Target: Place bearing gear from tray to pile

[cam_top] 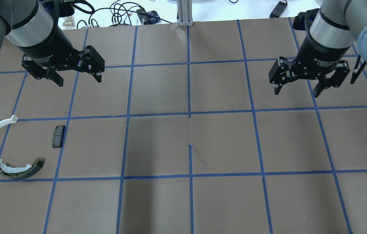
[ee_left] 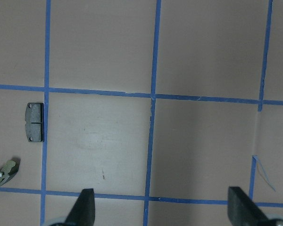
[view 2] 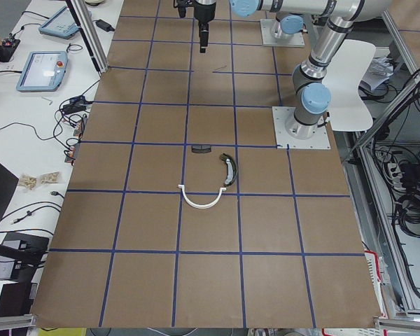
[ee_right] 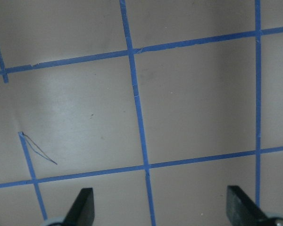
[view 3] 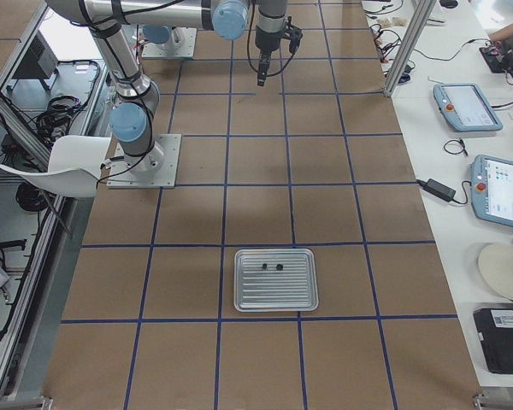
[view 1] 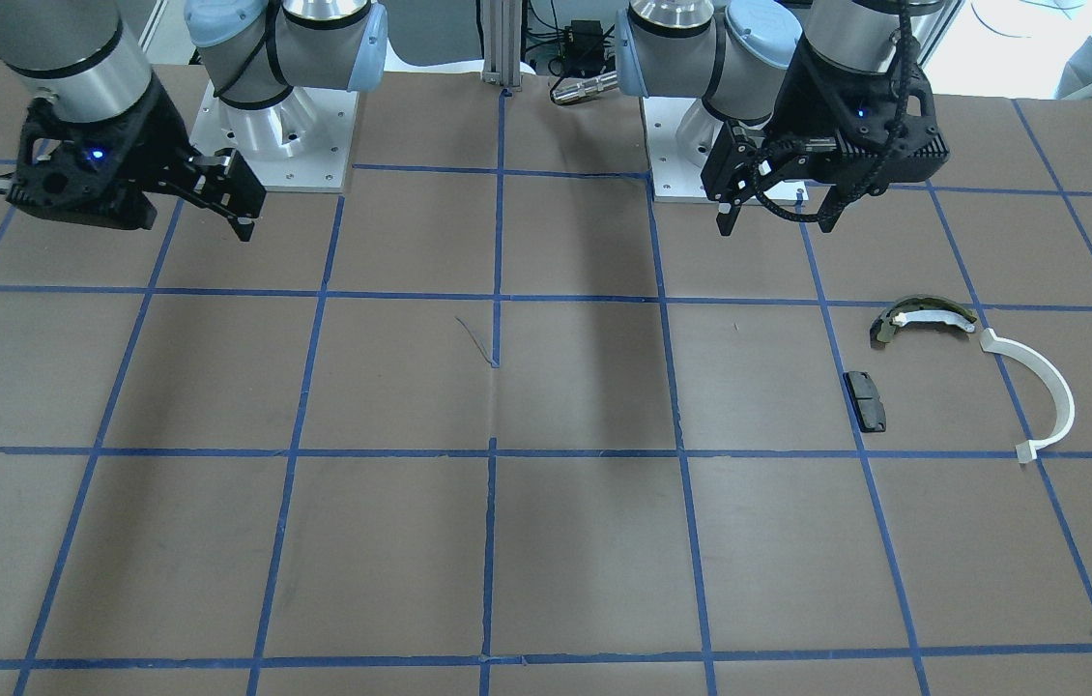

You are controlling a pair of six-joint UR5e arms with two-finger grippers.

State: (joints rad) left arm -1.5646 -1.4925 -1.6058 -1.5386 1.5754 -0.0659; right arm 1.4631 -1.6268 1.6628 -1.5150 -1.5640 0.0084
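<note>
Brown-papered table [cam_top: 157, 91], blue tape grid: I log left gripper [cam_top: 79, 81] and right gripper [cam_top: 296, 93] hovering above it, fingers spread, nothing held. Silver tray [view 3: 274, 295] at the robot's right end holds two small dark parts [view 3: 263, 267], too small for me to pick out the bearing gear. Pile lies far off at the left end: white arc [view 1: 1069, 406], olive brake shoe [cam_top: 21, 170], black pad [cam_top: 58, 136].

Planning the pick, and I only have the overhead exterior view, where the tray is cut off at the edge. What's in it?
Observer: In the exterior right view, the metal tray holds two small dark parts, side by side near one long rim.
Operator: Is the right gripper over it?
Observer: No. That view shows the right gripper hanging well beyond the tray, farther along the table.
</note>
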